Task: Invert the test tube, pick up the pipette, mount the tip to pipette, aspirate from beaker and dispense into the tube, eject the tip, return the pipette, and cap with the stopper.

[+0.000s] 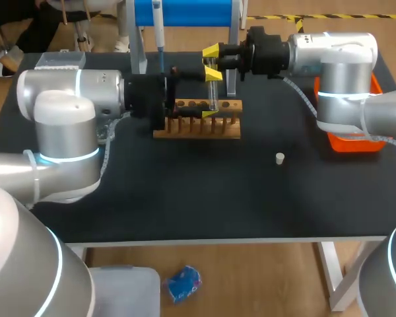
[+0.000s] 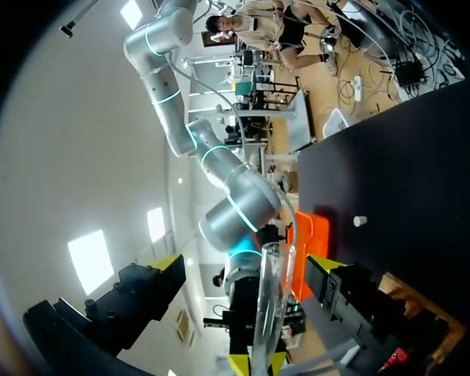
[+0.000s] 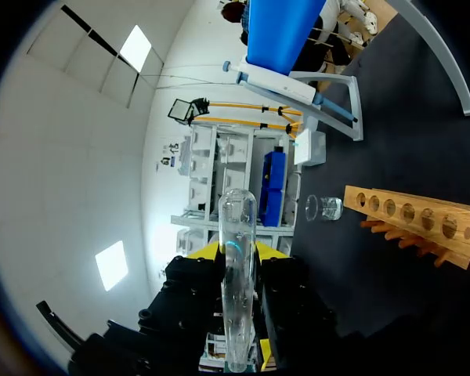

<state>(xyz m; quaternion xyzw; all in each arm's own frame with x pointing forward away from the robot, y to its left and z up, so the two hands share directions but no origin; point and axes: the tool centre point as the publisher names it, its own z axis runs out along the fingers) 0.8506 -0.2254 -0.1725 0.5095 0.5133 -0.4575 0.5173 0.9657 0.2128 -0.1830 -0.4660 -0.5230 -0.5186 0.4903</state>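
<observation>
A clear glass test tube (image 1: 213, 92) stands roughly upright just above the wooden rack (image 1: 198, 125). My right gripper (image 1: 212, 63) comes in from the right and is shut on it; in the right wrist view the tube (image 3: 238, 227) runs out between its fingers (image 3: 239, 262). My left gripper (image 1: 206, 94) is open, its fingers on either side of the tube (image 2: 268, 298) without touching it. In its own view the left gripper (image 2: 243, 265) has wide-set yellow tips. The pipette (image 1: 158, 26) hangs on its stand at the back. The small white stopper (image 1: 280, 157) lies on the mat. The beaker (image 3: 323, 207) sits to the left of the rack (image 3: 415, 219).
An orange bin (image 1: 353, 140) sits at the right edge under my right arm. The stand's metal legs (image 1: 140, 56) rise behind the rack. The black mat (image 1: 204, 191) stretches in front of the rack, with only the stopper (image 2: 359, 222) on it.
</observation>
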